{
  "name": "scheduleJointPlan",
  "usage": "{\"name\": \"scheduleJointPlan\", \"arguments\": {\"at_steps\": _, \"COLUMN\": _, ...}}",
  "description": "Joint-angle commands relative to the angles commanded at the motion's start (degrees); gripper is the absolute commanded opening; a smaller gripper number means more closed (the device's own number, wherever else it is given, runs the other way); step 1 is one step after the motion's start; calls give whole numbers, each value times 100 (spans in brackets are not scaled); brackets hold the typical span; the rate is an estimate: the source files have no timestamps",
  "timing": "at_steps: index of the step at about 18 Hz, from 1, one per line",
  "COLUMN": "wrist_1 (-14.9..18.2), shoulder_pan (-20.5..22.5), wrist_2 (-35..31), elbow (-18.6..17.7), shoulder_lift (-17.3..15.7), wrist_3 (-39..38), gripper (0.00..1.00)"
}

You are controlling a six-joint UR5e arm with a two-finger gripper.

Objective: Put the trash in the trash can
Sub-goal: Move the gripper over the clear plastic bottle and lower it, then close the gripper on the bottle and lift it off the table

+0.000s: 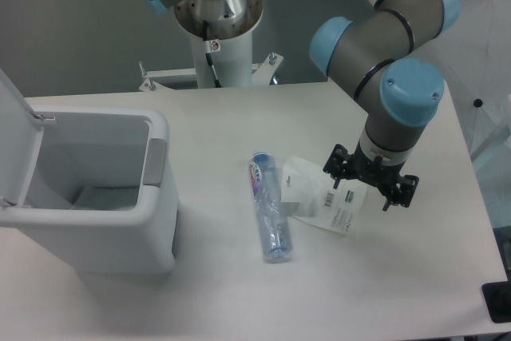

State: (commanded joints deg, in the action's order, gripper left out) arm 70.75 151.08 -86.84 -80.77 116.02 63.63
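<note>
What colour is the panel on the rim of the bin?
Grey, on the white bin; the panel shows in the fixed camera view.

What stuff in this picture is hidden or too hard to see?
- Trash can: its lid is cut off by the left edge, and its near wall hides part of the bottom.
- Packet: barcode sticker print too small to read.
- Bottle: label words blurred.
</note>
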Motion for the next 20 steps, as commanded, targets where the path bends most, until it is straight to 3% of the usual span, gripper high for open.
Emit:
{"name": "scheduleJointPlan", "arguments": {"at_steps": 6, "wrist_1": -44, "shoulder_pan": -113, "wrist_2": 18, "elbow": -140, "shoulder_lift": 0, "wrist_3": -44, "gripper": 100}}
{"name": "scheduleJointPlan", "arguments": {"at_steps": 8, "wrist_1": -402, "shoulder_pan": -141, "wrist_2": 70, "elbow": -508, "shoulder_lift": -26, "wrist_3": -53, "gripper": 100}}
{"name": "scheduleJointPlan", "arguments": {"at_steps": 10, "wrist_1": -1105, "shoulder_pan": -298, "wrist_2": 70, "elbow": -1123, "shoulder_lift": -219, "wrist_3": -323, "gripper": 100}}
{"name": "scheduleJointPlan", "arguments": {"at_steps": 11, "wrist_1": -1229, "shoulder_pan": -395, "wrist_2": 79, "elbow": -1273, "shoulder_lift": -272, "wrist_3": -482, "gripper": 100}}
{"name": "scheduleJointPlan", "arguments": {"at_steps": 16, "wrist_1": -1160, "shoulder_pan": -939, "wrist_2": 298, "elbow": -1423, "shoulder_lift": -281, "wrist_3": -1114, "gripper": 100}}
{"name": "scheduleJointPlan", "arguments": {"at_steps": 20, "wrist_1": -1151, "shoulder_pan": -1072, "wrist_2": 316, "elbow": -1660, "shoulder_lift": -255, "wrist_3": -1344, "gripper": 100}}
